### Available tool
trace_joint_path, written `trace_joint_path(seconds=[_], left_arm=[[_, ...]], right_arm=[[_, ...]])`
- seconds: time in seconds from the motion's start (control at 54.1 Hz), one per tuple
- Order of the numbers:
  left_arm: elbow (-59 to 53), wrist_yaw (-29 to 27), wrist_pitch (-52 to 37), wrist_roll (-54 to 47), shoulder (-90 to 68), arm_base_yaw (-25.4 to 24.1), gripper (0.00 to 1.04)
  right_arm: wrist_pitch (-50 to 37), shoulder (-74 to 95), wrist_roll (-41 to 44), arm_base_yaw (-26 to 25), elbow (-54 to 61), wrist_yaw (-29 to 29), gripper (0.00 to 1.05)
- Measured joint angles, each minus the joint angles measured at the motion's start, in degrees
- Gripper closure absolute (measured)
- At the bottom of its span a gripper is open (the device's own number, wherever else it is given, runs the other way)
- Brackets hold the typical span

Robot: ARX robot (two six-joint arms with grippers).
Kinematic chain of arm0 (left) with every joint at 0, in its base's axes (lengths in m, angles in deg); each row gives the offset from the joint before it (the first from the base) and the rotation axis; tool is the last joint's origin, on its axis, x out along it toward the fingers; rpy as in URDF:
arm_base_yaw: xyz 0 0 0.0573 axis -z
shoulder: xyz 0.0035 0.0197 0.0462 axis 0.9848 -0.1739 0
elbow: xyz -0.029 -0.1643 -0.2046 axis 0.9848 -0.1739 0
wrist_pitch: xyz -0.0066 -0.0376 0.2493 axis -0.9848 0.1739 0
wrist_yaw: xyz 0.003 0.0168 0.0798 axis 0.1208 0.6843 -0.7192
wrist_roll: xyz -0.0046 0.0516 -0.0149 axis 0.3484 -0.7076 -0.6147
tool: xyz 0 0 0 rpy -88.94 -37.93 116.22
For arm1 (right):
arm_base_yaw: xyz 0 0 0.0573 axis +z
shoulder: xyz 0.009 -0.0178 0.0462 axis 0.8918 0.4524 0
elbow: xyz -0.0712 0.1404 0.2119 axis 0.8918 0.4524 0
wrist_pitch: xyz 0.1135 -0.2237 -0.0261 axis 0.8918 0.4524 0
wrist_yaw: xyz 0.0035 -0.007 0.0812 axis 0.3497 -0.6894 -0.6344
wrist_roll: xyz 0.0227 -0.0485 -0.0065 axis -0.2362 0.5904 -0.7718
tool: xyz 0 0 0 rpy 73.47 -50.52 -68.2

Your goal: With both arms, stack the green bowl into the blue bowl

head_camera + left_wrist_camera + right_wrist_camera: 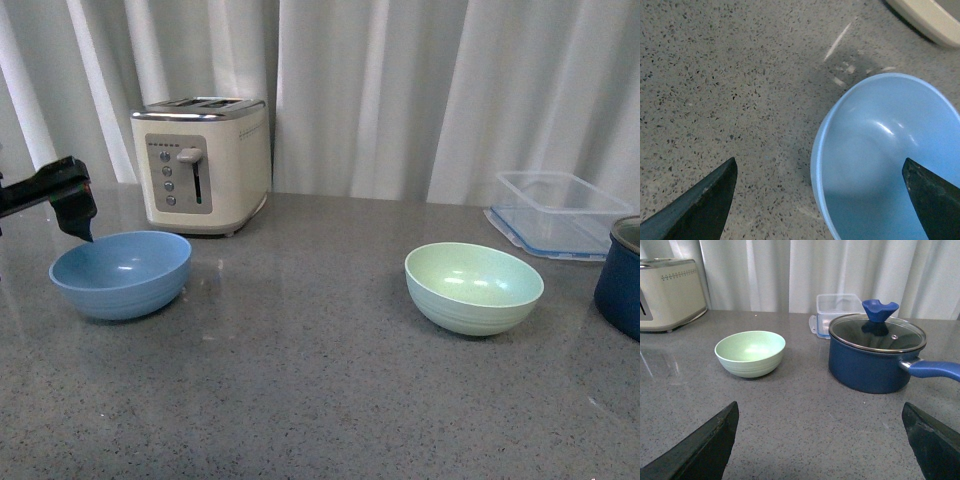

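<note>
The blue bowl (121,273) sits upright on the grey counter at the left, in front of the toaster. My left gripper (75,212) hangs open just above and behind the bowl's left rim. In the left wrist view the left gripper (819,162) straddles that rim of the blue bowl (890,150), one finger over the inside and the other over bare counter, holding nothing. The green bowl (473,287) stands upright and empty at the right of the counter. In the right wrist view my right gripper (820,405) is open low over the counter, well short of the green bowl (750,352).
A cream toaster (203,163) stands behind the blue bowl. A clear plastic container (560,212) lies at the back right. A dark navy pot (875,360) with a glass lid and a blue handle stands right of the green bowl. White curtains close the back.
</note>
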Motion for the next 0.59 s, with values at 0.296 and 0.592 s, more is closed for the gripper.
trace_joint_path(seconds=[0.296,0.592], left_arm=[[5.2,-1.2,2.2,-1.0,-6.8,1.5,0.21],[7.8,-2.4,3.8,-1.5,-8.7,2.8,0.64]], right_arm=[[0.0,0.0,0.0,0.0,0.0,0.0,0.1],[0.0,0.0,0.0,0.0,0.0,0.0,0.1]])
